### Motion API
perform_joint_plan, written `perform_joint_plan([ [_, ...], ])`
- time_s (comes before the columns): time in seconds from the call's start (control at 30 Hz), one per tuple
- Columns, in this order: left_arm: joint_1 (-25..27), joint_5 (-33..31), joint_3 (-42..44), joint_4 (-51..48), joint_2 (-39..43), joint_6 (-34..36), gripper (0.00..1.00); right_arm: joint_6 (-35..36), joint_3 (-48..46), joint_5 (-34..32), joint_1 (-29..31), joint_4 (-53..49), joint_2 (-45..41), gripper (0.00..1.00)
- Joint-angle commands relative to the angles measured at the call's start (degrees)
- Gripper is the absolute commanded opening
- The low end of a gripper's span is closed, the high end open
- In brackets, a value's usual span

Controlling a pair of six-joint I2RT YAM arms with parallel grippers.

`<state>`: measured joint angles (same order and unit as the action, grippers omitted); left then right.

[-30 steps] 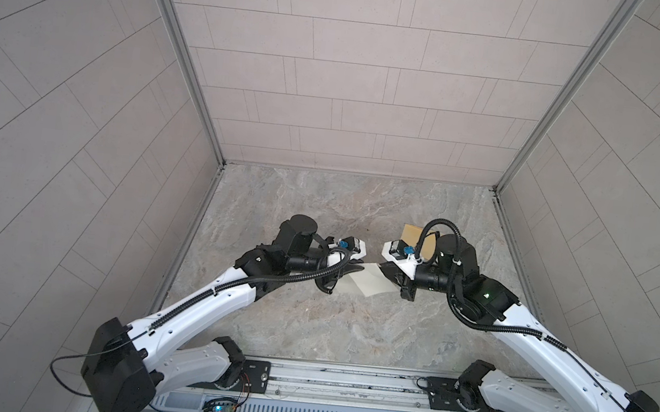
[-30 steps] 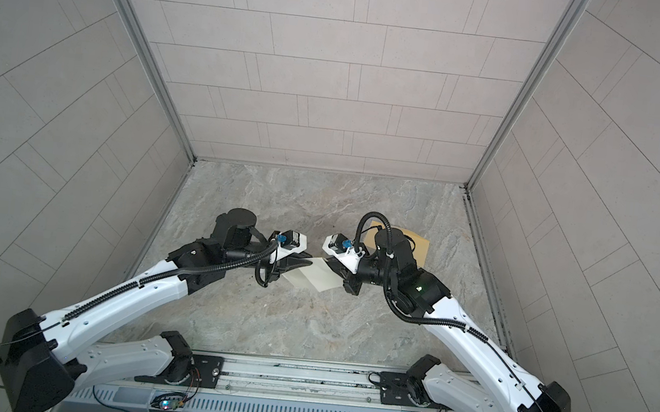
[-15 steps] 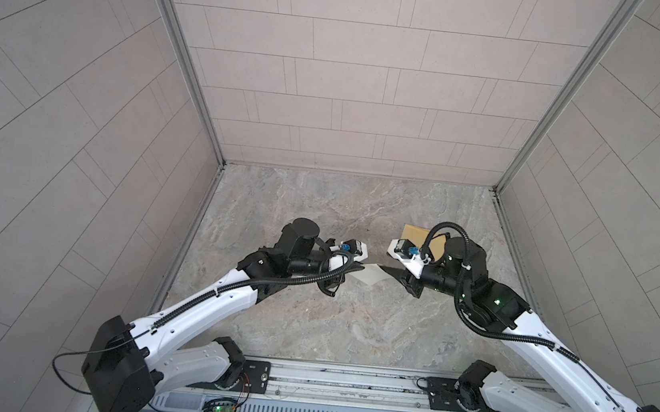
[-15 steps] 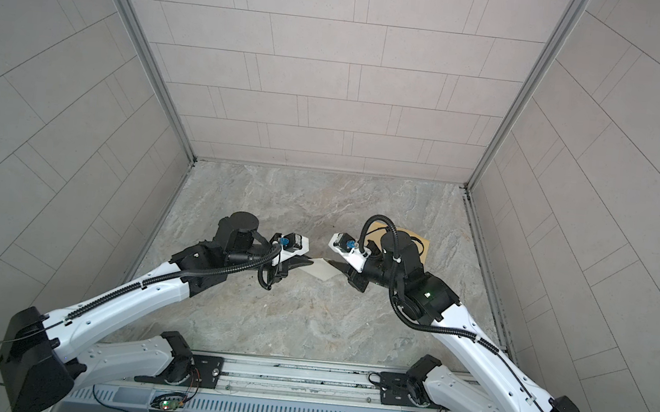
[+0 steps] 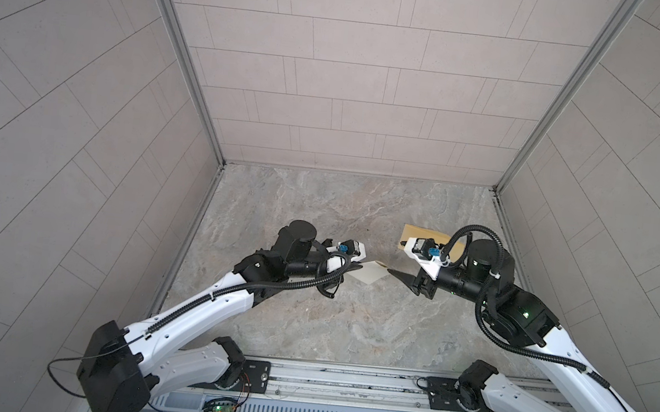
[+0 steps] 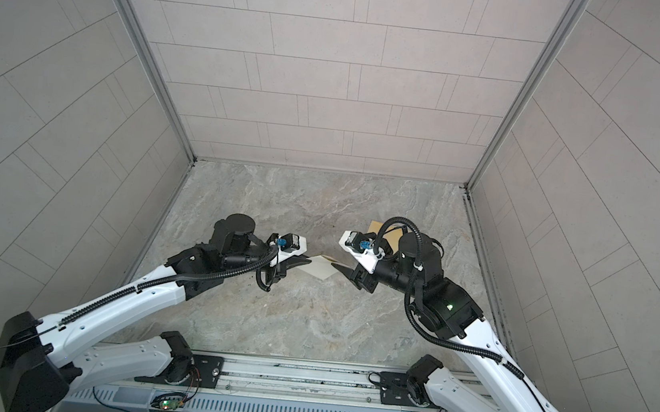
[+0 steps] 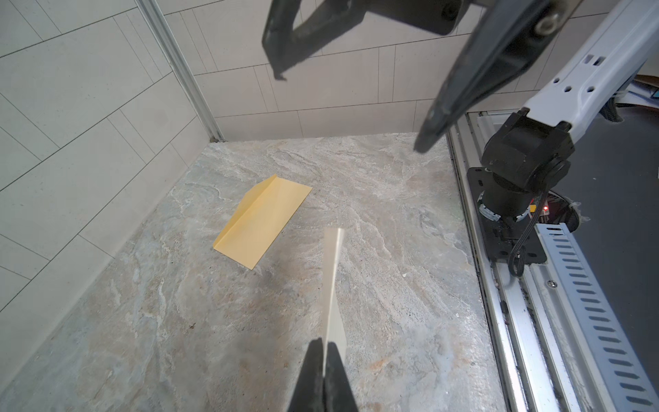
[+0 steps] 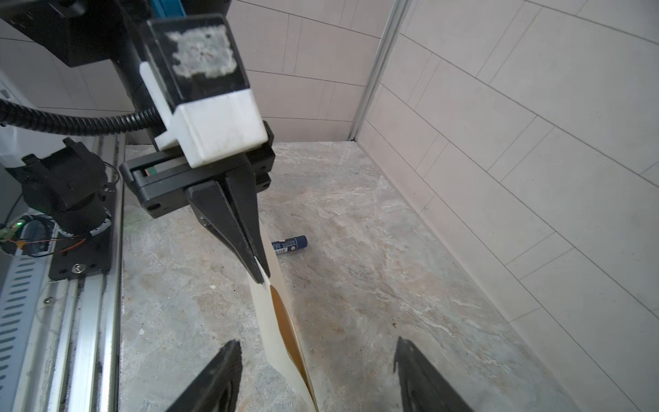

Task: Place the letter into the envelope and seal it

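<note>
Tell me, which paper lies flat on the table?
The plain yellow-tan manila envelope; the pale beige letter sheet hangs pinched in the left end effector.

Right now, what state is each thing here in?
letter, held above the table by the left end effector.
envelope, lying flat on the table, flap open.
blue tube, lying on its side.
left end effector, shut on the letter.
right end effector, open, holding nothing.
</note>
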<state>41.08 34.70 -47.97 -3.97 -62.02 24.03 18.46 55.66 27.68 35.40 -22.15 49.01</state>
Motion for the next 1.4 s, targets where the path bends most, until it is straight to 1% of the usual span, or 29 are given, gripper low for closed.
perform_joint_plan([
  [0.0,0.5,1.2,0.3,2.6,0.8,-1.0,0.0,-1.3,1.1,4.8,1.2,-0.2,2.4,0.66],
  [0.1,0.6,1.6,0.4,3.3,1.0,-1.4,0.0,-1.0,1.4,4.4,2.3,0.1,4.9,0.62],
  [0.2,0.6,2.1,0.3,3.4,0.8,-1.6,0.0,-1.0,1.4,4.0,3.1,0.8,6.7,0.54],
  [0.27,0.7,2.4,0.4,3.4,0.8,-1.7,0.0,-1.0,1.3,4.1,3.3,1.4,7.3,0.46],
  [0.37,0.8,2.4,0.5,3.5,0.8,-1.6,0.0,-1.1,1.4,3.5,3.4,1.7,8.1,0.3],
  [0.43,0.7,2.4,0.5,3.7,0.5,-1.5,0.0,-1.1,2.1,2.8,3.4,0.9,8.4,0.15],
  [0.57,0.8,2.6,0.7,3.4,0.1,-1.6,0.0,-1.3,2.3,1.8,3.4,0.7,8.4,0.0],
  [0.6,0.8,2.3,0.7,3.6,0.1,-1.6,0.04,-1.2,2.4,1.5,3.4,0.6,8.4,0.0],
  [0.63,0.8,2.2,0.7,3.6,0.0,-1.8,0.13,-1.3,2.7,0.9,3.4,0.4,8.3,0.0],
  [0.7,0.8,1.8,0.6,3.5,0.1,-2.1,0.2,-1.4,3.0,-0.6,3.4,0.1,7.9,0.0],
  [0.77,0.8,1.2,0.7,3.5,0.5,-2.3,0.33,-1.4,2.9,-2.1,3.4,0.0,6.9,0.0],
  [0.83,0.8,0.4,1.1,3.5,1.1,-2.3,0.41,-1.0,2.6,-3.1,3.4,-0.2,5.9,0.0],
  [0.93,0.8,-0.3,1.7,3.4,1.8,-2.2,0.48,-0.3,2.3,-3.3,3.4,-0.8,4.4,0.0],
  [1.03,0.8,-0.7,2.1,2.8,2.0,-1.9,0.5,0.2,2.3,-3.8,3.4,-1.9,3.3,0.0],
  [1.27,0.9,-2.5,2.0,1.2,1.2,-1.0,0.49,1.1,2.3,-6.2,3.4,-2.5,1.6,0.0],
  [1.37,0.9,-2.6,1.8,0.9,0.7,-0.8,0.46,1.1,2.7,-6.9,3.4,-2.3,1.5,0.0],
])
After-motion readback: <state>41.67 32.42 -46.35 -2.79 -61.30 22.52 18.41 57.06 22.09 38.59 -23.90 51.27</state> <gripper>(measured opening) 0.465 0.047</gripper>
